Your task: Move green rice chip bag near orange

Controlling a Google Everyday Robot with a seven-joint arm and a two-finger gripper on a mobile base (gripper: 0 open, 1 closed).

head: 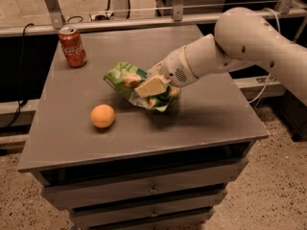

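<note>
The green rice chip bag (125, 79) is crumpled and lies on the grey table top (201, 119), near its middle. My gripper (154, 87) comes in from the right on a white arm and is opening at the bag's right part. The orange (102, 116) lies on the table to the lower left of the bag, a short gap away from it.
A red soda can (72, 47) stands upright at the table's far left corner. The table is a drawer cabinet with its front edge below the orange. A metal rail (144, 20) runs behind the table.
</note>
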